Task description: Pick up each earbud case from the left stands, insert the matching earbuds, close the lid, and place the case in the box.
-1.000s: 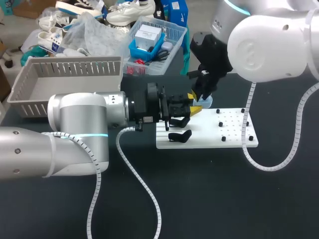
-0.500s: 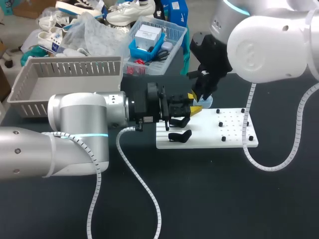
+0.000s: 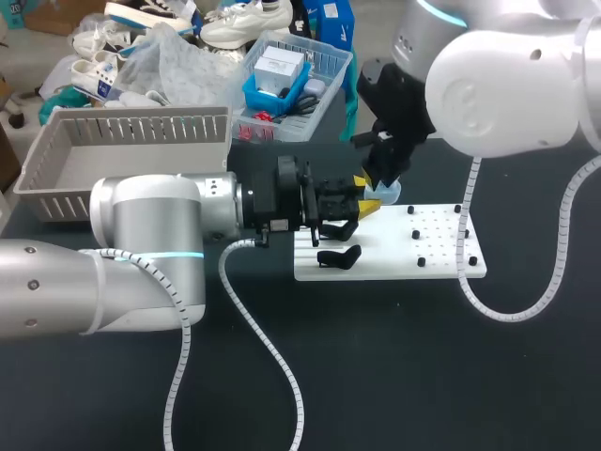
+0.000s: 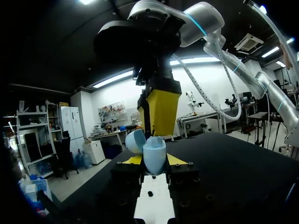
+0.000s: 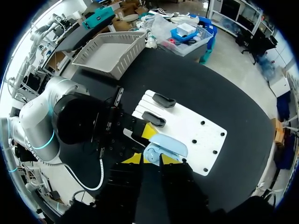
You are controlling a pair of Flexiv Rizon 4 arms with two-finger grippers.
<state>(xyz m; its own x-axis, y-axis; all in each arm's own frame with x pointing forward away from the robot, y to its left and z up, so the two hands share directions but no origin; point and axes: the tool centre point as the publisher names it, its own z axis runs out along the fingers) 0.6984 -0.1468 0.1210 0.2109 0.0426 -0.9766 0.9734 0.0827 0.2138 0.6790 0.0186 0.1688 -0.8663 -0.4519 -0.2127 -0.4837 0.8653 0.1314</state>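
My left arm lies level, reaching in from 9 o'clock. Its left gripper [image 4: 154, 162] is clamped on the pale blue open-lidded plastic earbud case [image 4: 153, 154], held over the 12 o'clock edge of the flat white pegged board [image 3: 432, 254]. My right arm drops steeply from 1 o'clock, with the right gripper [image 5: 150, 160] just above the case; I cannot tell its grip.

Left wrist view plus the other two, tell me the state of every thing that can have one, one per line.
earbud case: lid open, gripped.
left gripper: shut on the earbud case.
right gripper: poised just above the open case.
stands: both empty.
box: empty.
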